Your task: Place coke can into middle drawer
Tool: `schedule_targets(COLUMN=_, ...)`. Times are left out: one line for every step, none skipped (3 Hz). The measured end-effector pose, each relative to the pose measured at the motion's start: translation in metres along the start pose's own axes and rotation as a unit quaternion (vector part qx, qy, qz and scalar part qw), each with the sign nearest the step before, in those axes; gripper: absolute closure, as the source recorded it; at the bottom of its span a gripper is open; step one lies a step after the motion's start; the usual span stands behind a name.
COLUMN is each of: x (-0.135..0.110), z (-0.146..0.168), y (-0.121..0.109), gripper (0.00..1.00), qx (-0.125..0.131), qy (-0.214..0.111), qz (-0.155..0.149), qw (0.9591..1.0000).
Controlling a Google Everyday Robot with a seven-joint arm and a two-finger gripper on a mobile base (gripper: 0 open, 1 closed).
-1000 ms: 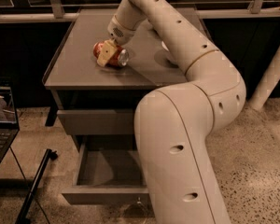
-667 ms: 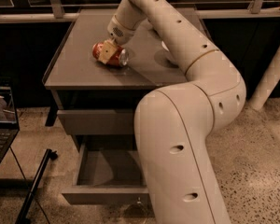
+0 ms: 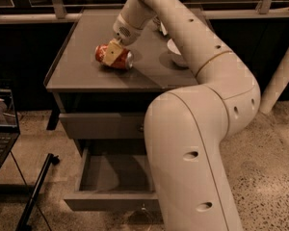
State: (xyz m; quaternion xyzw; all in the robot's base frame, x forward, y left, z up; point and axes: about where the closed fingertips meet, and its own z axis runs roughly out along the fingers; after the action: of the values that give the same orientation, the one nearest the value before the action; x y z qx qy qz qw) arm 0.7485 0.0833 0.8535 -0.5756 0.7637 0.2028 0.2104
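The gripper [image 3: 113, 57] sits just left of the table's [image 3: 82, 73] centre, its fingers [image 3: 110, 55] closed around the sideways coke can [image 3: 100, 53]; the middle drawer [image 3: 106, 201] stands open below.

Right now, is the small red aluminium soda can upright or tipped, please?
Tipped: the small red aluminium soda can lies on its side on the grey cabinet top, silver end facing right, with the gripper at it.

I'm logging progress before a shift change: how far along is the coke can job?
Done: the middle drawer stands pulled open. In hand: the gripper is at the coke can, which lies on its side on the cabinet top. Left: lifting the can, carrying it down and setting it in the drawer.
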Motion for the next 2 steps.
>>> schedule_targets(x=0.004, z=-0.03, y=0.022, gripper=1.0, qx=-0.02, qy=-0.029, qz=-0.02, qw=0.9992)
schedule_targets(x=0.02, z=-0.08, y=0.055, gripper=1.0, qx=-0.014, qy=-0.078, qz=-0.014, qw=0.9967)
